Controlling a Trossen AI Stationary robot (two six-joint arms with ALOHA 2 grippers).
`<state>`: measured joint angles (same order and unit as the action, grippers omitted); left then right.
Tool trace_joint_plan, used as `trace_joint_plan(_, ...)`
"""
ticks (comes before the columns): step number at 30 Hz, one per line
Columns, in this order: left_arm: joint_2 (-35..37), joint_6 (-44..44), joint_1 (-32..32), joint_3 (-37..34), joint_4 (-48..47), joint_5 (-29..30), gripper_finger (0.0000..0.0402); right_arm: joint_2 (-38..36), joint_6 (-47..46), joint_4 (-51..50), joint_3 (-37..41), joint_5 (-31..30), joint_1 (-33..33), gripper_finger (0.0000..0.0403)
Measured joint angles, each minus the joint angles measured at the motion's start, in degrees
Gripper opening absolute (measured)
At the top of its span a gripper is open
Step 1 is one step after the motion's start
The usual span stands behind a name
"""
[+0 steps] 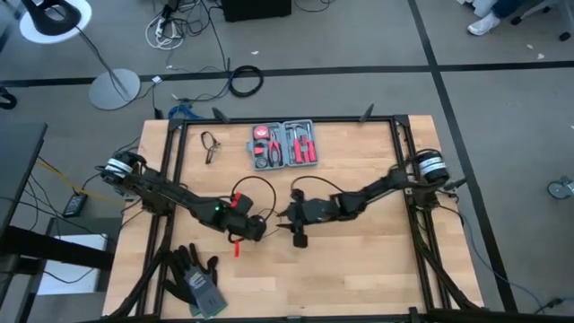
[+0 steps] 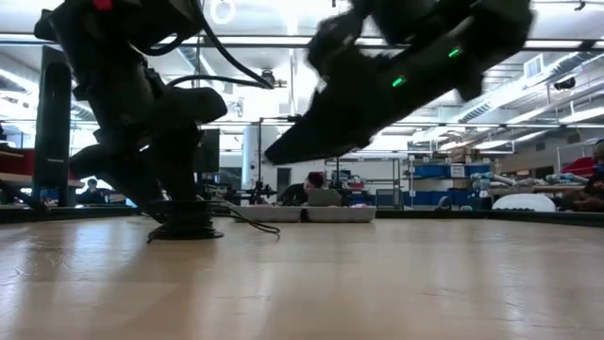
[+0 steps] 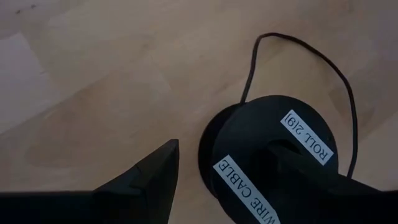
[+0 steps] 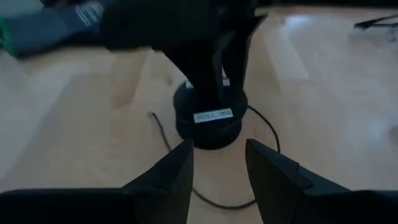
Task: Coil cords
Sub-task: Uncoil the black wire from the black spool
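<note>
The black spool sits on the counter, one open left jaw over it; the right gripper, jaws apart, faces it nearby.

Lighting's even and bright from overhead; you get only soft shadows on the table. Low view: ceiling lights blow out, both arms go near-silhouette, the tabletop up close is blurred. Right wrist view is smeared, the spool label unreadable. Left wrist view is sharp enough on the spool's label, fingers soft.
</note>
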<state>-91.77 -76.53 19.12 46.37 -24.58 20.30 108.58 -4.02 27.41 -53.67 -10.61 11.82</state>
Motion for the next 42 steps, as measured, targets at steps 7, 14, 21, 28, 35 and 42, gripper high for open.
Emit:
trace_joint_plan(7, 0.25, 0.09, -0.05, 0.02, -1.05, 0.0, 0.0222, 6.83, 2.79, -3.02, -7.53, 7.22, -5.85, 0.0139)
trace_joint_plan(14, 0.26, 0.27, -0.47, 0.02, -1.17, 0.3, 0.0222, 8.58, 2.72, -4.77, -9.27, 7.87, -8.61, 0.0123)
trace_joint_plan(21, 0.24, 1.35, -1.91, 0.0, -1.3, 1.39, 0.0222, 13.48, 0.78, -3.37, -9.25, 7.54, -9.91, 0.0114)
trace_joint_plan(28, 1.48, 1.46, -3.36, 0.06, -7.07, 2.35, 0.0222, 10.48, -0.75, -15.83, -9.7, 5.39, -8.86, 0.0014)
trace_joint_plan(35, 5.69, 1.57, -3.52, -0.17, -14.28, 2.8, 0.0222, 1.51, -1.56, -39.67, -9.22, 5.11, -5.31, 0.0003)
trace_joint_plan(42, 6.67, 1.55, -3.46, -0.09, -16.19, 1.91, 0.0222, -7.91, -9.95, -72.05, -9.11, 7.18, 1.95, 0.0001)
